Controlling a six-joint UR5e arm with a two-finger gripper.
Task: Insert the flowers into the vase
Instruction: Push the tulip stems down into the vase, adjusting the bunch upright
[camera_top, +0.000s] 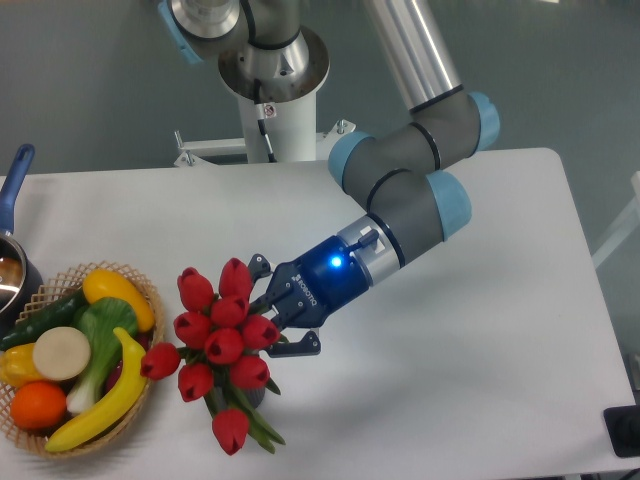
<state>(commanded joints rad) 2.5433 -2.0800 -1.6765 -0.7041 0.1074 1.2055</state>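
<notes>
Tulip bunch held low over the vase

The flowers (224, 352), glossy red plastic buds on green stems, look light, springy and slick, best gripped at the gathered stems; the vase (252, 396) is nearly hidden beneath them on the bench (480, 340), and behind, the hand (276, 318) appears clenched on the stems.

A silver-tubed arm (405, 50) with grey joints and light-blue caps is seen upper centre. A lit blue ring and white lettering are borne by the black gripper (272, 310).
</notes>
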